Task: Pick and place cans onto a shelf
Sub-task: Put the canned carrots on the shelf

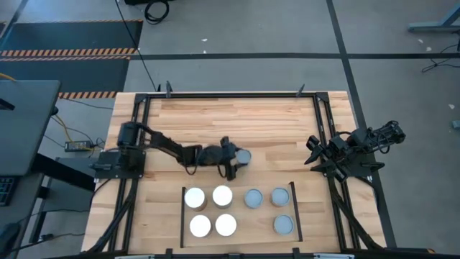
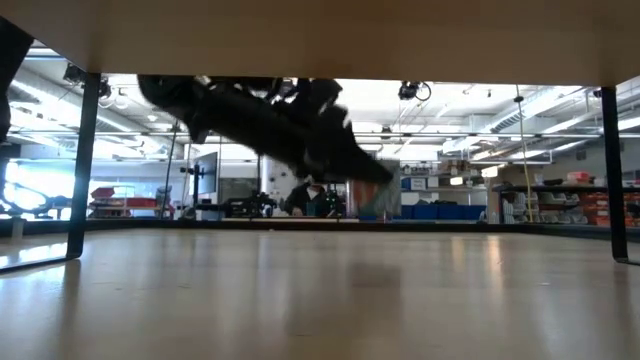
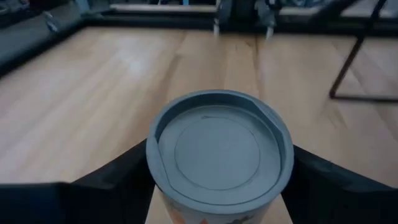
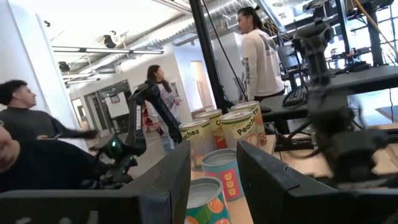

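Left claw [image 1: 237, 160]: we are clenching it on a grey-topped can [image 1: 244, 156], fingers pressing either side of the tin just below its lid, so the top is staying level.
Can: we are holding it just beyond the shelf's [image 1: 237, 232] far edge, nearest the grey pair in the far row.
Shelf: we are counting seven cans on it, four in the far row and three in the near row; the one open spot is lying in the near row beside the lone grey can [image 1: 283, 224].
Room: we are judging the gap tight, with tins on three sides.
Right claw [image 1: 314, 152]: we are resting it released beyond the shelf's right rail [image 1: 295, 213], clear of the path.
Desk [image 1: 215, 115]: bare wood beyond the shelf is giving us swing room.
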`<action>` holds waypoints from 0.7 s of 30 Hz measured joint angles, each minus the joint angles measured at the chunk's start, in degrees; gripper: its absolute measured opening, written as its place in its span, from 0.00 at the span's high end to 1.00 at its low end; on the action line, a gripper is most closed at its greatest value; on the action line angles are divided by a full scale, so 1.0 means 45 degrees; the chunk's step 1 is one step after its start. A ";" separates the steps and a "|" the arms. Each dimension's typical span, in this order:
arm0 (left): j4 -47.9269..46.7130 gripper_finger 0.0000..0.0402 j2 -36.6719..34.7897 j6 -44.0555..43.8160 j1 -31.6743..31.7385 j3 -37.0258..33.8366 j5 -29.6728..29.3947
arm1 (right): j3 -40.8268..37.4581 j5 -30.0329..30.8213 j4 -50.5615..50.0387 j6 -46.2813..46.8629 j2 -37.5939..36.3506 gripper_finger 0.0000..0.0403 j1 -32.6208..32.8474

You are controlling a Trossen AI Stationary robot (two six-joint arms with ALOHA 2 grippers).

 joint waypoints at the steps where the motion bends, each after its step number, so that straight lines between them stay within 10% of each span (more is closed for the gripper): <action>1: -0.0166 0.30 -0.0282 0.0034 0.0192 -0.0003 0.0282 | 0.0000 -0.0004 0.0000 0.0000 0.0000 0.66 -0.0004; 14: -0.2206 0.29 -0.4499 0.0934 0.1369 0.0009 0.2633 | 0.0000 0.0890 0.2835 -0.0202 0.0058 0.66 -0.0001; 21: -0.7561 0.28 -0.5478 0.1665 0.1196 0.2327 0.2800 | 0.0010 0.1510 0.6359 -0.1655 0.0123 0.66 -0.0067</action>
